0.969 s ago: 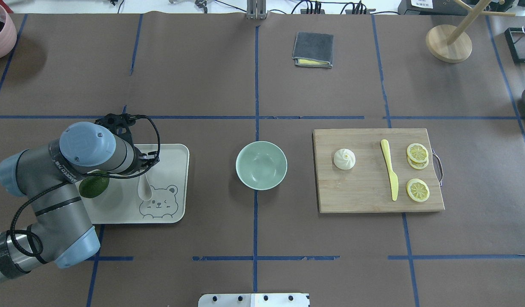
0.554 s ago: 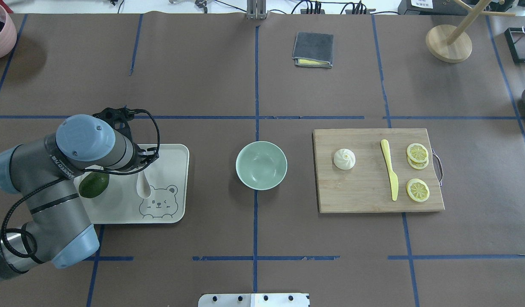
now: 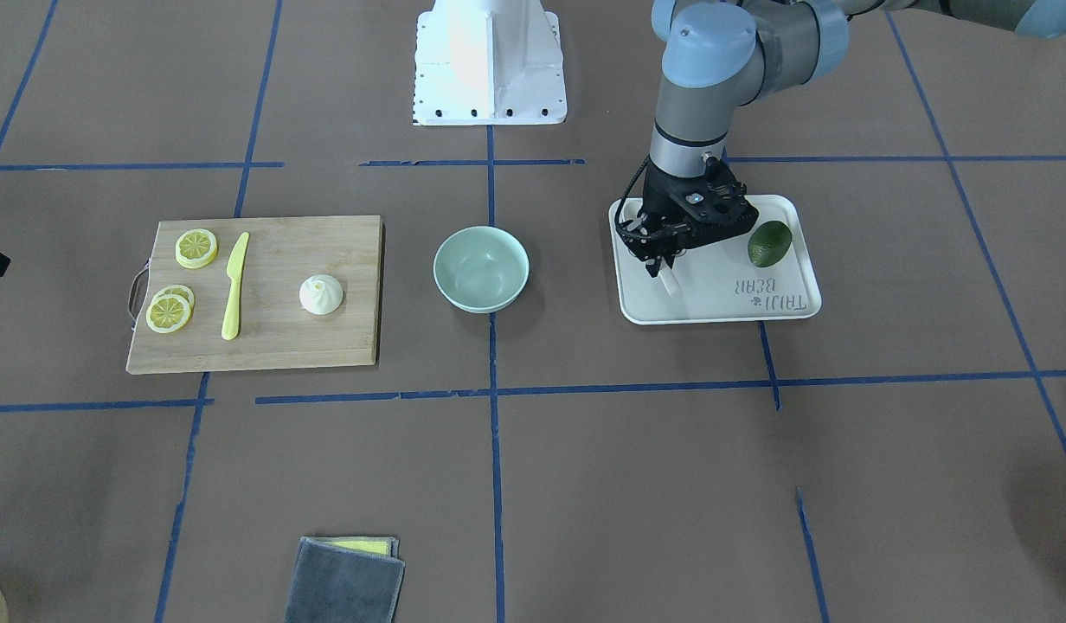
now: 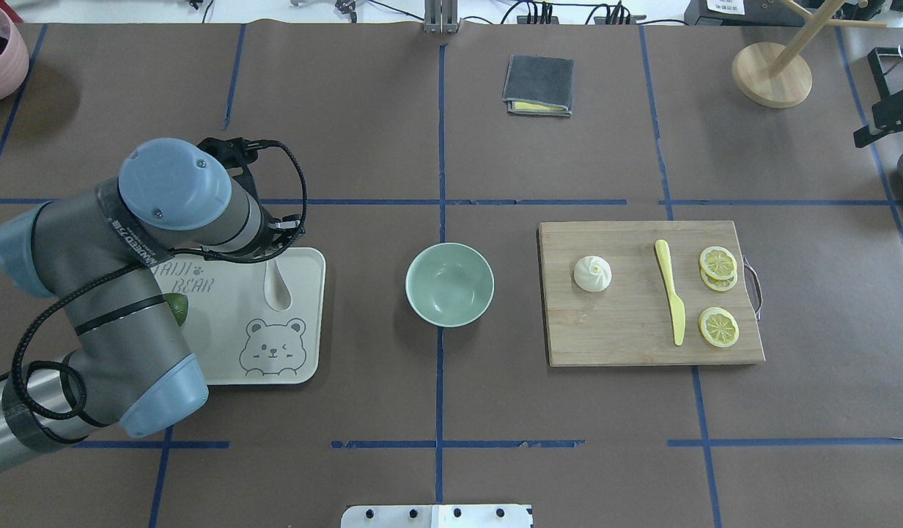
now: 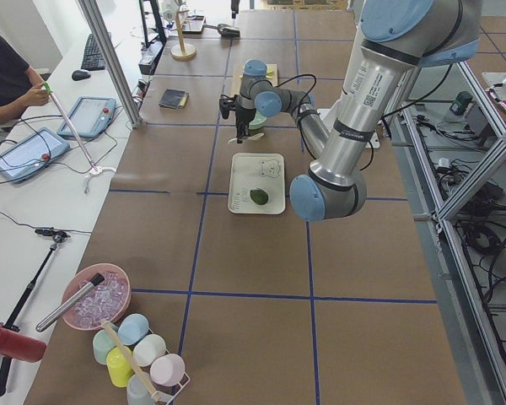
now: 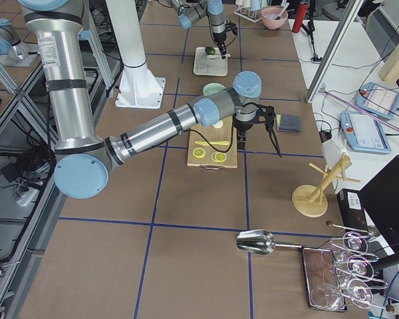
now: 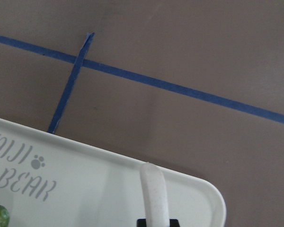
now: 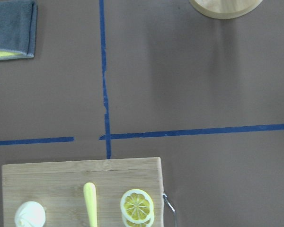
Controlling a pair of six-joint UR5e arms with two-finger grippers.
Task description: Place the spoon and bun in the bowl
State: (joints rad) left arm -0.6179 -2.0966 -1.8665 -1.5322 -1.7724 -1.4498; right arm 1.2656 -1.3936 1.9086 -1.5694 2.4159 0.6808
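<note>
Bright, even light from above. Soft, short shadows lie beside the bowl (image 4: pixel 449 284) and under the left arm (image 4: pixel 129 293) on the bench (image 4: pixel 349 147). White base plate (image 3: pixel 490 61) blown out. Spoon (image 7: pixel 154 194) close to the wrist lens, slightly soft.

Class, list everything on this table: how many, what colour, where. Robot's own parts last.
bowl: 1, pale green, table centre, empty
tray: 1, cream, robot's left of the bowl
spoon: 1, white, held above the tray
green fruit: 1, green, on the tray
cutting board: 1, wooden, robot's right of the bowl
bun: 1, white, on the cutting board
knife: 1, yellow, on the cutting board
lemon slices: 3, yellow, on the cutting board, two overlapping
cloth: 1, grey, far side of the table
wooden stand: 1, light wood, far right corner
left gripper: 1, black, shut on the spoon
right gripper: 1, black, above the table; open, empty
</note>
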